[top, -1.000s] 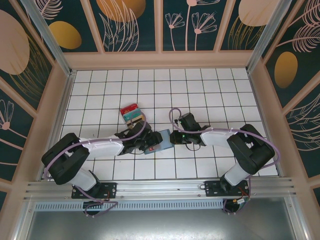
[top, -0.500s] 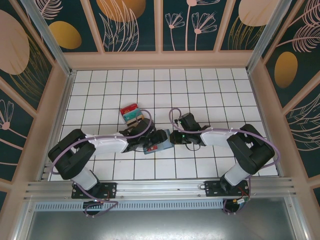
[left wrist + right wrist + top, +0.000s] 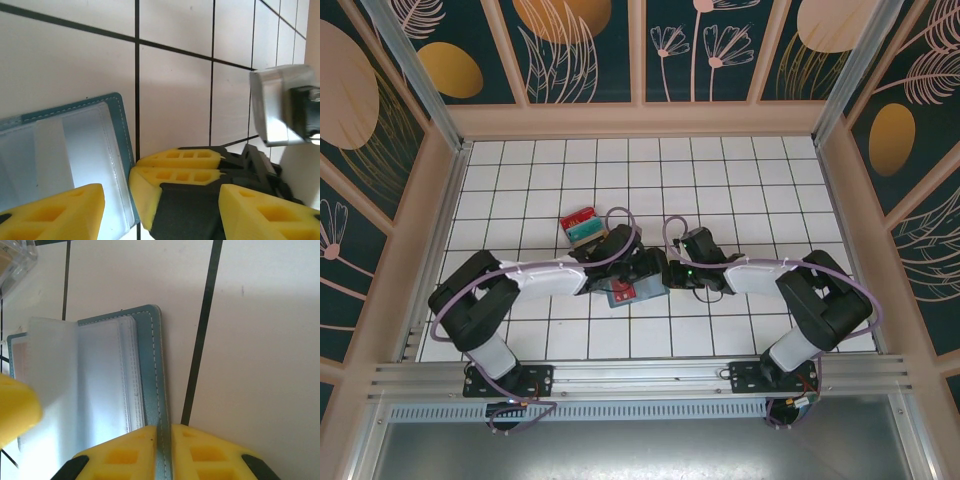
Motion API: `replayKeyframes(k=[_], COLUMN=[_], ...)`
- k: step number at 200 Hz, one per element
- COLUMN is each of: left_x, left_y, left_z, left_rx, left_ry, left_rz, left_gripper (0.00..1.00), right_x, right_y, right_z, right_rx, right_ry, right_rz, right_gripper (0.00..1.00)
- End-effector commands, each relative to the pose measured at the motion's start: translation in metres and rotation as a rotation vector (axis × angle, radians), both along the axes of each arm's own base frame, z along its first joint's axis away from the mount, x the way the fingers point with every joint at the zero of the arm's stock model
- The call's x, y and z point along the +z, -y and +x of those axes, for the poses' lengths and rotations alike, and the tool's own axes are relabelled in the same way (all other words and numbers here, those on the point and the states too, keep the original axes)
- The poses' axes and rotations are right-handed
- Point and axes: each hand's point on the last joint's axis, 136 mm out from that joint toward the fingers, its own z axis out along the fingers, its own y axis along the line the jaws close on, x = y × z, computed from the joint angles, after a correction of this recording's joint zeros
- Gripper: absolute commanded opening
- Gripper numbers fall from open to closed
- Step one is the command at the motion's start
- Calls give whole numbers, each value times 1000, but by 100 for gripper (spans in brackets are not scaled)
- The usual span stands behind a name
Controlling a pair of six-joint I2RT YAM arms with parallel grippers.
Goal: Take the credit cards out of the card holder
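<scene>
Overhead, close wrist views sharing card holder (image 3: 151, 365)

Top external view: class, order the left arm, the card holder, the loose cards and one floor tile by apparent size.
1. left arm, clearly largest.
2. card holder, though the arm covers part of it.
3. loose cards and a tile look about alike, so they are left unranked.
</scene>
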Motion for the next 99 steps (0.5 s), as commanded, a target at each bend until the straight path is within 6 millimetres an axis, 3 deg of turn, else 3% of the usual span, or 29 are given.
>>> replayKeyframes(k=[1, 53, 99], left_x=[54, 64, 30], left_y=[4, -45, -102], left_z=[8, 4, -10], left_rx=[11, 139, 269], left_ry=[114, 162, 106], left_rz=[-55, 29, 133], left_gripper=[63, 65, 65], right_x=[-7, -7, -6], right_y=[3, 1, -1], right_z=[-11, -9, -9], right_rx=[5, 11, 19], right_ry=[-45, -45, -48], right_rz=[-3, -2, 3], right_gripper=[17, 17, 17])
